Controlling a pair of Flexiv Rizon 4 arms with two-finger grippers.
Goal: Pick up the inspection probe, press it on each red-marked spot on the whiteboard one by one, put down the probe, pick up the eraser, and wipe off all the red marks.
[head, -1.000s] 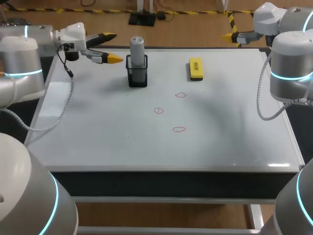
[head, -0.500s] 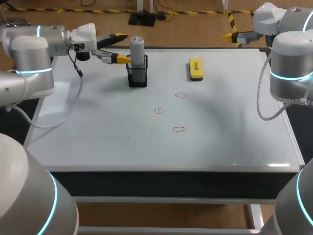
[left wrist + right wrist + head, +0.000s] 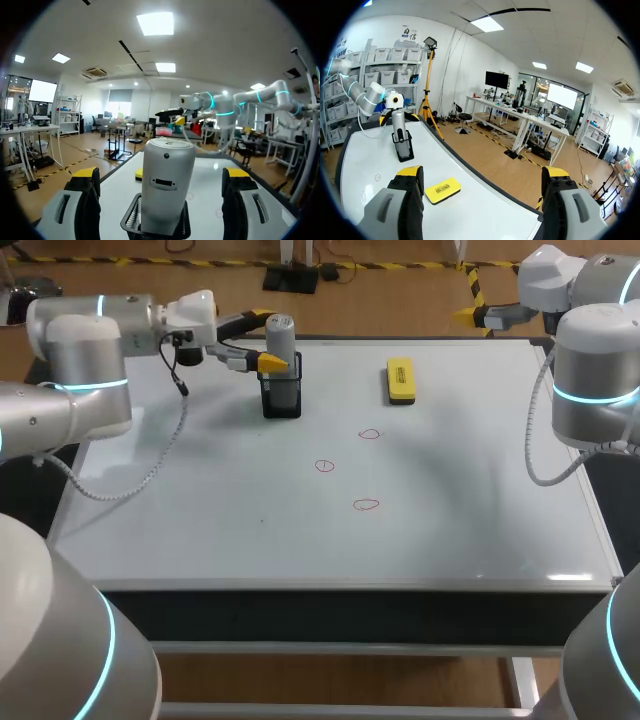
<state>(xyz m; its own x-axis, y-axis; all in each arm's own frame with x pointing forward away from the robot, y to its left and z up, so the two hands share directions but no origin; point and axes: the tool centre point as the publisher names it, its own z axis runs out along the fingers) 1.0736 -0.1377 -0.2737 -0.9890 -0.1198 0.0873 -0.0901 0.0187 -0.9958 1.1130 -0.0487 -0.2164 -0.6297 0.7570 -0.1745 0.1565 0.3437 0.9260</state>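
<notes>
The grey cylindrical inspection probe (image 3: 281, 348) stands upright in a black mesh holder (image 3: 282, 398) at the far left-centre of the whiteboard (image 3: 200, 500). My left gripper (image 3: 266, 340) is open at the probe's upper part, its yellow tips reaching it from the left. In the left wrist view the probe (image 3: 167, 185) rises between the wide-apart fingers (image 3: 85, 175) without touching either. The yellow eraser (image 3: 400, 380) lies flat to the holder's right. Three small red circles (image 3: 324, 466) are drawn mid-board. My right gripper (image 3: 476, 312) hangs open beyond the far right corner, holding nothing; its view shows the eraser (image 3: 442, 190) below it.
The board's far edge runs just behind the holder and the eraser. The right arm's elbow (image 3: 597, 380) stands over the board's right edge. Bare white surface stretches from the red marks to the near edge.
My left arm has swung right along the far edge, bringing its open gripper up to the probe. The right arm, probe, eraser and marks have not moved.
</notes>
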